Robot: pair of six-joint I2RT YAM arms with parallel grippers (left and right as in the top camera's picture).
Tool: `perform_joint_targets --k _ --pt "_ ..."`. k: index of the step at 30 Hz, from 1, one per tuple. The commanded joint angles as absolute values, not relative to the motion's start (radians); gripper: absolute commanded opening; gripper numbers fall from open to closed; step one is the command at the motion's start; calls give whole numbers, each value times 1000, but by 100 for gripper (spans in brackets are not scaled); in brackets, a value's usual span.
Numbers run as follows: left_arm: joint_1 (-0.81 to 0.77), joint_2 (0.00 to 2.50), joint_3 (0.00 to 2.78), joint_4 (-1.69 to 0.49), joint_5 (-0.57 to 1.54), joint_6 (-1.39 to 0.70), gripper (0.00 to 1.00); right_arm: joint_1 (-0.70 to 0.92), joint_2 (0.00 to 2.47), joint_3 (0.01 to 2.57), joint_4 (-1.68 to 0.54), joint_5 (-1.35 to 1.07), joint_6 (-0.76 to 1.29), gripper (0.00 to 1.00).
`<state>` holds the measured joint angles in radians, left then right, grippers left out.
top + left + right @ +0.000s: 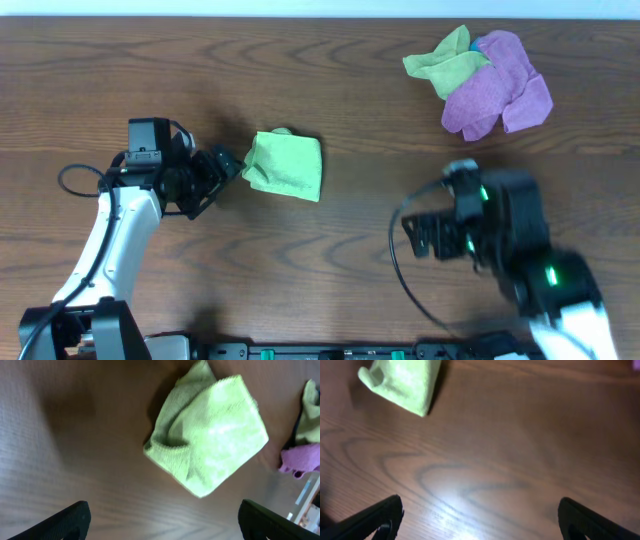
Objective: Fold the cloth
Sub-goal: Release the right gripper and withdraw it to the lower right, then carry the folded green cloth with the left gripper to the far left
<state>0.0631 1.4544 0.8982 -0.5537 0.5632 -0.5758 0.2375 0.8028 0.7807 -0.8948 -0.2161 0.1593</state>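
Cloth [285, 165], lime green and doubled into a plump, nearly square packet, lies left of centre on the dark wooden bench [340, 80], with the left tool [228, 168] just beside its left edge. That tool's two fingers are spread wide, and its wrist view shows bare wood between them and the fabric, so nothing is being pinched. The cloth sits straight ahead of the left tool, along its line of reach, and is turned corner-on to it. The packet has little long axis to speak of, being only a shade deeper than it is wide seen from overhead. The right tool [415, 238], also splayed and empty, hangs over bare wood near the front right, well apart from the cloth, which shows only in the far left corner of its own camera. The left arm is plainly the nearer. The terry surface looks soft and thick, with one corner puckered into a small pocket and a loose lobe poking out at the far edge. The folding appears largely done, with some tidying perhaps left. A heap of purple and green cloths [485, 85] lies at the far right, untouched.
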Motion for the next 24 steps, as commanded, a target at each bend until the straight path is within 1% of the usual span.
perform_joint_targets --k 1,4,7,15,19,24 --pt "45 1443 900 -576 594 -577 96 215 615 686 -899 -205 250 99" --pt "20 1444 900 -583 634 -588 95 210 447 631 -953 -98 335 99" --pt "9 1444 900 -583 649 -610 95 210 406 629 -965 -55 340 99" --pt "-28 1444 900 -583 646 -629 95 210 406 629 -962 -53 341 99" --pt "-47 1445 900 -583 586 -649 95 210 406 629 -962 -53 340 99" --pt "-80 1451 893 -557 493 -740 95 210 406 629 -962 -52 340 99"
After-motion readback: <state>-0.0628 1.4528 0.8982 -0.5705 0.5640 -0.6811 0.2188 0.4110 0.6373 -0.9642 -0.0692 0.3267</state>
